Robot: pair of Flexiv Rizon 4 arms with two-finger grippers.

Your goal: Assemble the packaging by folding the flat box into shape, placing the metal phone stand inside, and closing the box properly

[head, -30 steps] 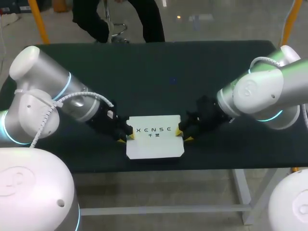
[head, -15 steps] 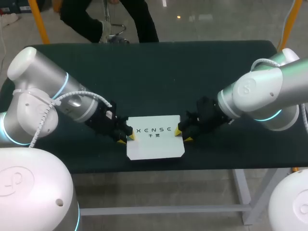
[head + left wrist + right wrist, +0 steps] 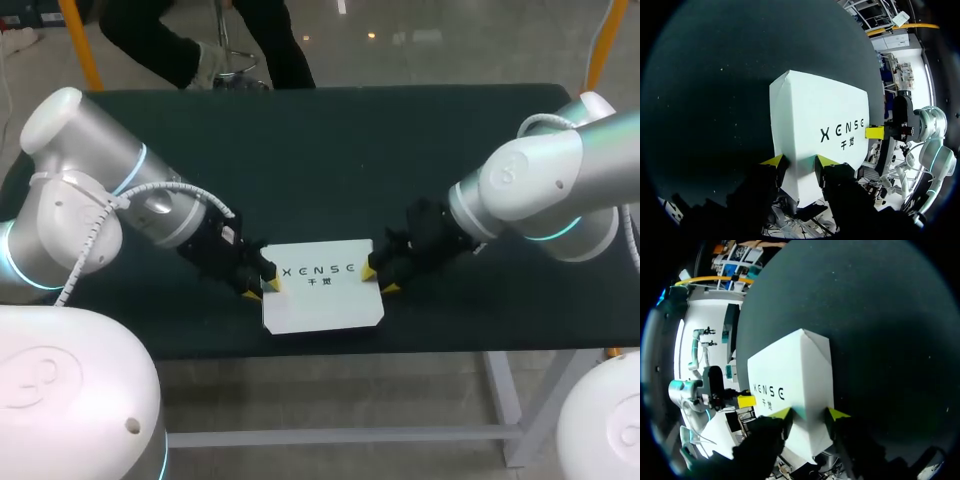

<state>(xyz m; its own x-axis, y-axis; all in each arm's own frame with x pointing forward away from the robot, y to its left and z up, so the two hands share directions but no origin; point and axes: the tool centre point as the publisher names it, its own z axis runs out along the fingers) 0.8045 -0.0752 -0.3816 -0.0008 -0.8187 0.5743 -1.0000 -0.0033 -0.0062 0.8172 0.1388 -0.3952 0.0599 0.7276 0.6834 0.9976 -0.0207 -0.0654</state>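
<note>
Your table wears a dark, matte green-black cover that spans nearly the whole width of the head view, and the light lies evenly on it with no hard shadow or glare. In both wrist views you see the same cover as a flat dark field dotted with a few pale specks. Under the table's near edge you can make out a white frame, with an upright leg on your right joined to a horizontal crossbar.
</note>
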